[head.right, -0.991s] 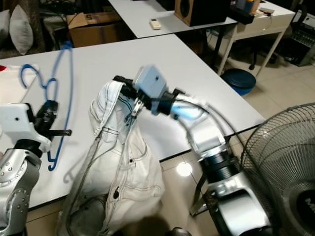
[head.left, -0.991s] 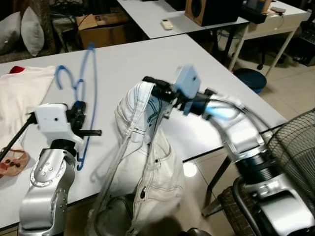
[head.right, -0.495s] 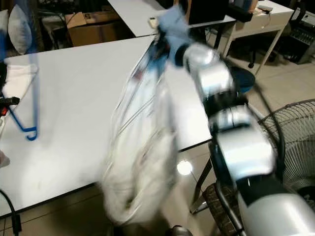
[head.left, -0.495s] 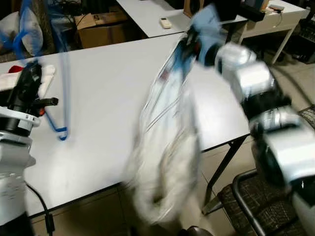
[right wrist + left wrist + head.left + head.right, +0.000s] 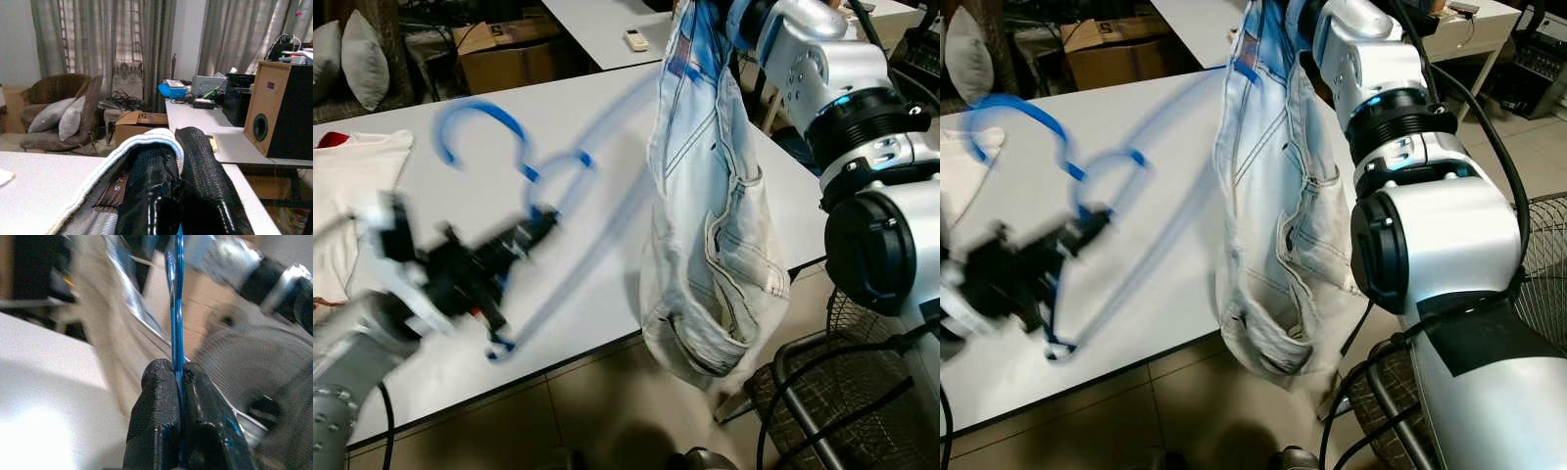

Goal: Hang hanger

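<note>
In the left eye view, the left tool is held well above the white counter, clenched on a blue hanger that is blurred and tilted, its hook up toward the far side. The right arm reaches high at the top edge, holding up pale blue jeans that hang down past the counter's near edge above the tiled floor. A white garment lies at the counter's left end. Behind stand a cardboard box, grey cushions and a second table carrying a remote.

The right eye view gives the same scene, with a fan's wire grille at the right edge.

In the left wrist view, the two black fingers press together on the thin blue hanger wire.

In the right wrist view, the right tool is clamped on the jeans' waistband, whose inner label is too small to read. Beyond are curtains, an armchair and a wooden speaker.
</note>
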{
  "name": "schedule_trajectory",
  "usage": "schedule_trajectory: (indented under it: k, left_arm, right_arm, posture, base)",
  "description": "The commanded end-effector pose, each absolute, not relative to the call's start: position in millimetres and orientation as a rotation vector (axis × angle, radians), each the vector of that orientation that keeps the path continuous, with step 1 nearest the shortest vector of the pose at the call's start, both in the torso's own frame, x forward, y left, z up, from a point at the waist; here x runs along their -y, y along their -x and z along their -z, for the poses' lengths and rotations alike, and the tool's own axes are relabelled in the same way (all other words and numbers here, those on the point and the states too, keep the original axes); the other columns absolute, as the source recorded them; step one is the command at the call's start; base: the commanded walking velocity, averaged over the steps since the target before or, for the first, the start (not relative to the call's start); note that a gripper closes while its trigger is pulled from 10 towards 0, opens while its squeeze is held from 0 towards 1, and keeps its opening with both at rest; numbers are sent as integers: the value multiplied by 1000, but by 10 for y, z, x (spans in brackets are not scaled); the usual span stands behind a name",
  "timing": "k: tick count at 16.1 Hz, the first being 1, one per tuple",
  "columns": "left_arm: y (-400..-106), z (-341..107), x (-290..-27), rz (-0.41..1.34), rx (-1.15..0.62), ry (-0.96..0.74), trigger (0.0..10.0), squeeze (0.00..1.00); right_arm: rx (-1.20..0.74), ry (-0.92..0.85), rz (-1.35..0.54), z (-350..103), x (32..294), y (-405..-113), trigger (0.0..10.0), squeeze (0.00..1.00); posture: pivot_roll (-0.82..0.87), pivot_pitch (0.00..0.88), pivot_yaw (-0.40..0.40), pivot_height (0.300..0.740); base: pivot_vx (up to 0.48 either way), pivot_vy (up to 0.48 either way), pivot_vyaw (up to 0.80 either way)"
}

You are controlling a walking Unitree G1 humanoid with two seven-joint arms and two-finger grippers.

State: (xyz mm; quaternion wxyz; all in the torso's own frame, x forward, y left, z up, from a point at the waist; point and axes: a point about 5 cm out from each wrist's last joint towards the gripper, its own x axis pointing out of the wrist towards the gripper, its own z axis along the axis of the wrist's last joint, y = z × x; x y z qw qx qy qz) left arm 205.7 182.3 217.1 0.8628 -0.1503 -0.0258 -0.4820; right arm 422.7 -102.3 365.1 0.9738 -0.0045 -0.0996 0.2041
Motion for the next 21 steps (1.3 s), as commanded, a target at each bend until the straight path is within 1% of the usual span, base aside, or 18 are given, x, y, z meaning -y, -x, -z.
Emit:
schedule_trajectory:
  k: [1,2,3,4,5,7,8,9,10,11,12,13,14,16,18,19,20,21]
  left_arm:
    - [-2032,-2131,-1749,1056,2,290,10000,0]
    - [-2042,-2023,-1701,1070,-70,233,10000,0]
    - [-2158,-1814,-1697,977,-175,110,10000,0]
    - [-2257,-1722,-1712,898,-207,53,10000,0]
    - [-2309,-1696,-1715,862,-207,28,10000,0]
    - [-2560,-1707,-1722,733,-181,-10,10000,0]
    - [-2733,-1729,-1787,629,-172,-107,10000,0]
    - [-2794,-1734,-1810,593,-168,-146,10000,0]
    - [-3030,-1824,-1957,427,-129,-240,10000,0]
    - [-3115,-1869,-2019,363,-114,-268,10000,0]
    - [-3381,-2131,-2214,162,-14,-363,10000,0]
    - [-3445,-2226,-2261,113,19,-377,10000,0]
    - [-3558,-2470,-2344,23,110,-411,10000,0]
    - [-3629,-2684,-2379,-24,198,-437,10000,0]
    - [-3693,-2764,-2341,13,250,-445,10000,0]
    - [-3700,-2726,-2290,61,251,-431,10000,0]
    - [-3659,-2544,-2119,217,223,-409,10000,0]
    - [-3576,-2376,-2005,332,183,-401,10000,0]
  right_arm:
    - [285,-26,-435,-3896,962,-4175,10000,0]
    - [283,-36,-453,-3899,933,-4171,10000,0]
    - [280,-51,-487,-3902,887,-4162,10000,0]
    - [278,-55,-513,-3903,857,-4154,10000,0]
    - [278,-60,-526,-3906,840,-4150,10000,0]
    - [305,-89,-581,-3989,780,-4113,10000,0]
    - [364,-119,-602,-4128,780,-4072,10000,0]
    - [388,-133,-610,-4181,784,-4055,10000,0]
    - [508,-227,-644,-4453,838,-3960,10000,0]
    - [556,-262,-657,-4561,866,-3917,10000,0]
    - [712,-314,-686,-4879,976,-3764,10000,0]
    - [754,-320,-692,-4959,1010,-3718,10000,0]
    - [833,-314,-706,-5099,1079,-3627,10000,0]
    - [889,-299,-715,-5176,1135,-3566,10000,0]
    - [888,-268,-736,-5080,1144,-3597,10000,0]
    - [862,-251,-738,-4974,1135,-3647,10000,0]
    - [790,-210,-734,-4671,1109,-3768,10000,0]
    - [727,-171,-721,-4411,1088,-3851,10000,0]
  posture:
    - [-85,53,27,740]
    - [-85,54,26,740]
    - [-86,59,25,740]
    - [-86,66,26,740]
    - [-86,66,26,740]
    - [-84,71,29,740]
    - [-84,73,32,740]
    - [-84,73,32,740]
    - [-82,74,34,740]
    - [-82,74,35,740]
    - [-81,73,36,740]
    - [-81,73,36,740]
    - [-82,71,42,740]
    - [-82,71,42,740]
    - [-87,69,56,740]
    - [-87,70,57,740]
    - [-86,74,57,740]
    - [-86,81,59,740]
  base:
    - [0,0,0]
    - [0,0,0]
    - [0,0,0]
    - [0,0,0]
    - [0,0,0]
    - [0,0,0]
    - [0,0,0]
    - [0,0,0]
    - [0,0,0]
    - [0,0,0]
    - [0,0,0]
    - [0,0,0]
    - [0,0,0]
    - [0,0,0]
    - [0,0,0]
    - [0,0,0]
    - [0,0,0]
    - [0,0,0]
